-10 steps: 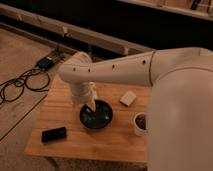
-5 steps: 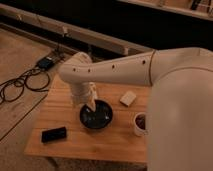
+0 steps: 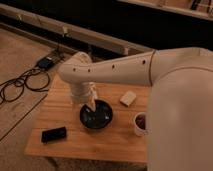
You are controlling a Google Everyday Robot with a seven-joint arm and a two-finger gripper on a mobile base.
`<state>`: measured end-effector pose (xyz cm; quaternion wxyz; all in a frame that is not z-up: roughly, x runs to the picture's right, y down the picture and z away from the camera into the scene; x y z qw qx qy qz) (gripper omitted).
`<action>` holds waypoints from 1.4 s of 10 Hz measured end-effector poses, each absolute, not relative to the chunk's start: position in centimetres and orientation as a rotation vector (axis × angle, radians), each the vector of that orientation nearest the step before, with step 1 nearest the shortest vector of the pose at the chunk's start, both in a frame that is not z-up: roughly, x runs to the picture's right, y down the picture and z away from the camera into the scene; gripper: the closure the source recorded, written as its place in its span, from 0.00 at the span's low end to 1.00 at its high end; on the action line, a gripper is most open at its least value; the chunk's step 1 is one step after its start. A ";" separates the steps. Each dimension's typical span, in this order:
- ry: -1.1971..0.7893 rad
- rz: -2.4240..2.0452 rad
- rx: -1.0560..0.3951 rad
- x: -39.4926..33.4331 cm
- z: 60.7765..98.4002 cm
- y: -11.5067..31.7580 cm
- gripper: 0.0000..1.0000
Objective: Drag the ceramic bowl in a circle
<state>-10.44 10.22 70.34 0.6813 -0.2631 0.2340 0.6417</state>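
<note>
The ceramic bowl is a round, shallow, glossy black bowl near the middle of the wooden table. My white arm reaches in from the right, and the gripper points down toward the bowl at its back left side. The fingertips are well above the bowl's rim.
A flat black phone-like object lies at the table's front left. A pale block lies at the back right. A small white cup with dark contents stands at the right. Cables and a black box lie on the floor at left.
</note>
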 end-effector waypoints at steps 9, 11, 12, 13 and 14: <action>0.500 1.193 -0.670 -12.1 79.0 13.3 0.35; 0.504 1.158 -0.676 -13.2 81.4 14.2 0.35; 0.509 1.149 -0.680 -13.8 82.1 14.5 0.35; 0.518 1.141 -0.676 -14.2 82.8 14.8 0.35; 0.524 1.129 -0.668 -14.5 83.4 15.0 0.35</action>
